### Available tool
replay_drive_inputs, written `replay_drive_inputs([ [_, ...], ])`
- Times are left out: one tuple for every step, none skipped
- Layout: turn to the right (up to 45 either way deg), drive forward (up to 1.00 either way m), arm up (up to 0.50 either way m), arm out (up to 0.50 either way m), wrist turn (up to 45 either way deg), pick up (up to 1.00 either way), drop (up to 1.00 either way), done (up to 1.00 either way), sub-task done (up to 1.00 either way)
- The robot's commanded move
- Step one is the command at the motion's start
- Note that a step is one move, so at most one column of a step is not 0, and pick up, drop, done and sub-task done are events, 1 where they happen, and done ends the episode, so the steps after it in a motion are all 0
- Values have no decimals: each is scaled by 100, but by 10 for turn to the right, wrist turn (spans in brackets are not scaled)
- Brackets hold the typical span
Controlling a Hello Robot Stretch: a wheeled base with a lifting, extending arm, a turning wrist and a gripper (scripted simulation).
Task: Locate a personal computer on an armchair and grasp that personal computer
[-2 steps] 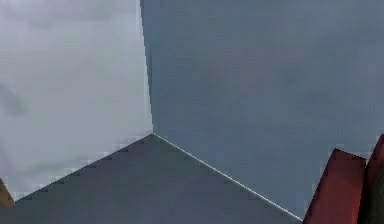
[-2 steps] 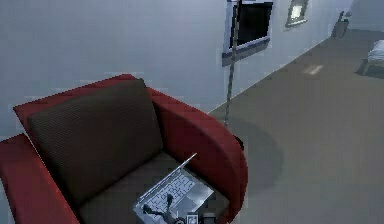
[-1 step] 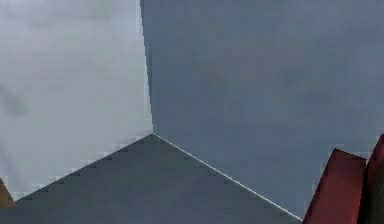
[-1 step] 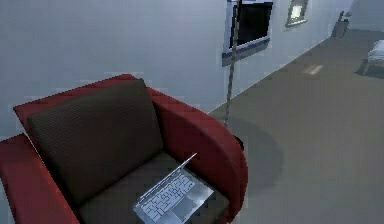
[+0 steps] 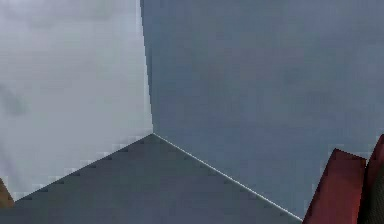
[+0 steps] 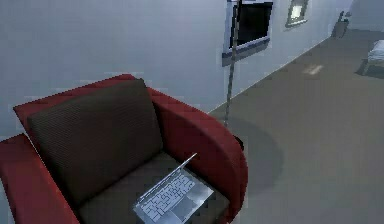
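- Silver-grey laptop [image 6: 172, 198] lies lid-up on the front of the armchair's seat, close to the arm on the arm side view's right. It is a flat slab with rows of pale keys, and its thin screen tilts back.
- The armchair [image 6: 205, 135] is bulky and rounded, with a smooth, glossy red shell, thick curved arms and a high curved back.
- Dark brown cushions [image 6: 95, 135] with a matte, cloth-like look line the armchair's back and seat. The back cushion is a soft-cornered rectangle.
- A thin, straight grey pole [image 6: 231, 85] stands upright just behind the armchair, beside the arm nearest the laptop.
- A pale-framed rectangular panel [image 6: 250, 22] hangs on the pale wall behind the armchair, just past the pole. A smaller framed one [image 6: 297, 10] hangs farther along.
- The grey-brown floor [image 6: 310, 140] beyond the armchair looks smooth and even.
- In the forward view, a slice of the armchair's red shell [image 5: 338, 190] rises at the bottom right corner.
- Ahead of the armchair, a flat white wall [image 5: 60, 80] meets a flat blue-grey wall [image 5: 270, 80] at a corner above the dark floor.
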Motion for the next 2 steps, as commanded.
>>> replay_drive_inputs([
  [0,0,10,0,0,0,0,0,0],
  [0,0,0,0,0,0,0,100,0],
])
